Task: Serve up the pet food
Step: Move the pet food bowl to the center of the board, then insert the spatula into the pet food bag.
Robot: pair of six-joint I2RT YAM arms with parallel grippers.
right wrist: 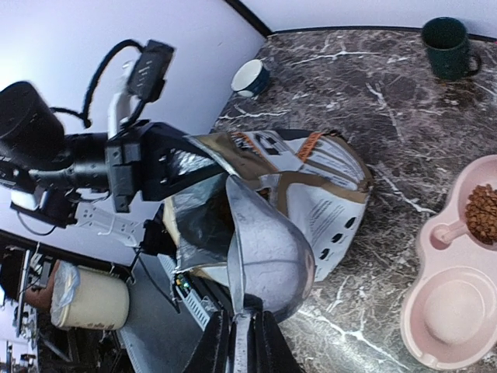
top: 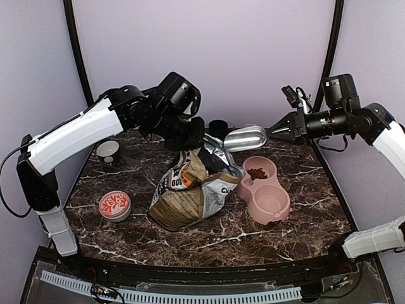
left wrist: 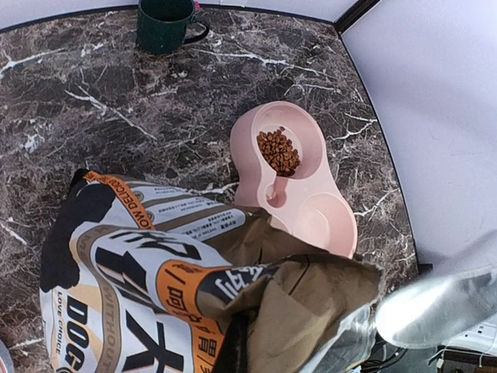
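Observation:
The pet food (top: 256,173) is a small heap of reddish-brown kibble in the far compartment of the pink double bowl (top: 278,212). It also shows in the left wrist view (left wrist: 278,151) and the right wrist view (right wrist: 483,213). The tan-and-white bag (top: 186,193) stands open at mid-table. My left gripper (top: 193,136) is shut on the bag's top edge and holds the mouth open. My right gripper (top: 275,132) is shut on the handle of a metal scoop (top: 245,138), which hangs on its side just above the bag's mouth (right wrist: 202,210). The scoop's inside is hidden.
A dark green mug (top: 218,128) stands at the back, behind the bag. A small white-rimmed bowl (top: 108,151) sits at the back left. A round red-patterned tin (top: 114,205) lies at the front left. The bowl's near compartment (right wrist: 454,311) holds nothing.

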